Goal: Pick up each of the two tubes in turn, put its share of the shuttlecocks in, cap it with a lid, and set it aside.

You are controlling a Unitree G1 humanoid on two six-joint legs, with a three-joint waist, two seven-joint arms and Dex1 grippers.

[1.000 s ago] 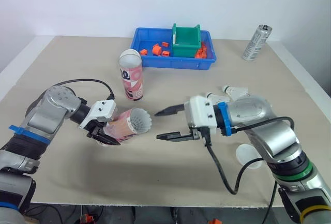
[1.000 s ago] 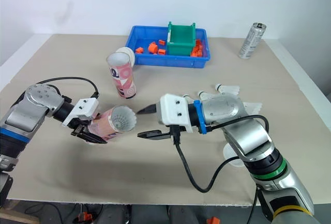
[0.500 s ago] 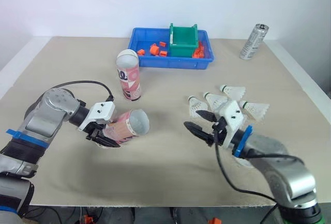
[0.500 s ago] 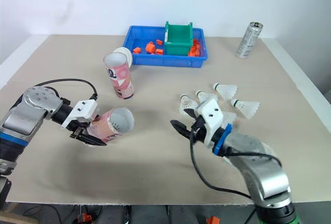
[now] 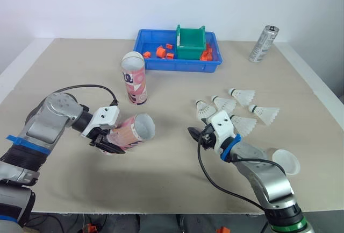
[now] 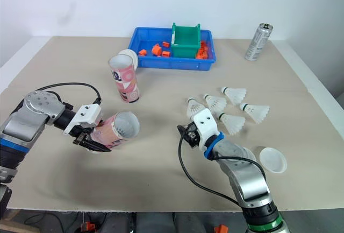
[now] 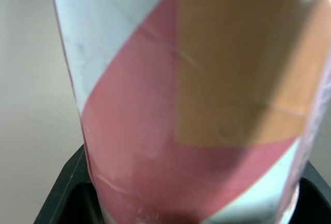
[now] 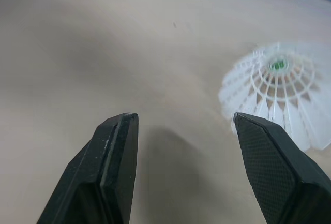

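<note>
Pink first: gripping the tube (image 5: 133, 131) in left gripper (image 5: 110, 141), fingers clamped on its side, tilted, mouth facing right. Fed one shuttlecock into that mouth a second ago; no longer showing there, so judged to have slid inside. Swung right gripper (image 8: 183, 119) back down to the table since, fingers spread and empty, near the closest shuttlecock (image 5: 203, 109). Counting five loose on the table. Reads as one load done, next pick being lined up. Leaving second tube (image 5: 134, 79) upright before the tray (image 5: 177, 67), lid (image 5: 285, 161) by the right arm, for later.
</note>
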